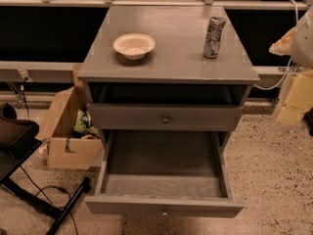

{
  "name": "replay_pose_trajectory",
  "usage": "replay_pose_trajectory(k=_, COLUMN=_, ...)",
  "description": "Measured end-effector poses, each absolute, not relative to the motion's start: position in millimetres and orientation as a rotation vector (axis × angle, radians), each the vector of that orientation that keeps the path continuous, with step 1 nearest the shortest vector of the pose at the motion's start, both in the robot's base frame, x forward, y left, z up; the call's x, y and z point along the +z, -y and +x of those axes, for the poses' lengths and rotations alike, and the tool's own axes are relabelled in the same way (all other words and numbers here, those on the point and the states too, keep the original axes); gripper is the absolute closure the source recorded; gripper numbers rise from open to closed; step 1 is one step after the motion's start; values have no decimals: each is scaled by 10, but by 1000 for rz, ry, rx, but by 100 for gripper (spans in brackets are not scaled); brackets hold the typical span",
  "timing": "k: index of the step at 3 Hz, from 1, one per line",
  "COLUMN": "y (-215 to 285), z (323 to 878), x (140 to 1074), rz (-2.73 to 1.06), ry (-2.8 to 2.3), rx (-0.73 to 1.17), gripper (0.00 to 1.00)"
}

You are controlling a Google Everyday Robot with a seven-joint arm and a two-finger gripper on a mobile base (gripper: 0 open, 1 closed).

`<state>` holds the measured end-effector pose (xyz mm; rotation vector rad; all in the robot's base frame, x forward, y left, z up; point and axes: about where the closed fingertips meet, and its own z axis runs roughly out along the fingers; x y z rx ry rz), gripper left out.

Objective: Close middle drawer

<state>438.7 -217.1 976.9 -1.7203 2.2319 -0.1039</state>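
the gripper is a pale yellowish blur at the right edge of my view, level with the cabinet's upper half and well apart from it; whether it is open or closed i cannot tell. above it the white arm runs up along the frame's right edge, against the dark panels and railing behind the cabinet, touching nothing i can make out.

counting outward: one gripper, one arm, one cabinet, two drawer fronts in sight, one bowl, one can, one cardboard box.

the middle drawer is the lower of the two fronts, pulled far out toward the camera (grey wood, wide and shallow), with its knob at the front's centre and its grey inner floor showing. the upper drawer front sits behind and above it, carrying a second knob, with a dark gap over it.

the pale bowl sits on the cabinet top toward the left, the can upright toward the right, well apart. the box stands open on the floor just beside the cabinet's left side.
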Motion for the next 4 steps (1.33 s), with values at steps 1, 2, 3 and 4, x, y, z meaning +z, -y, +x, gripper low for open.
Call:
replay_pose_trajectory(k=1, y=2175, z=4390, x=9773, rz=-1717, ry=-2232, rx=-108, gripper=0)
replay_pose_trajectory(k=2, y=2190, z=4283, x=9443, rz=-1690, ry=-2257, rx=-46, gripper=0)
replay_pose_trajectory(k=3, y=2144, z=4025, x=8852, rz=-1590, ry=-2253, rx=96, gripper=0)
replay_pose_trajectory(k=4, y=2051, z=3896, x=7954, rz=-1512, ry=-2276, rx=254, gripper=0)
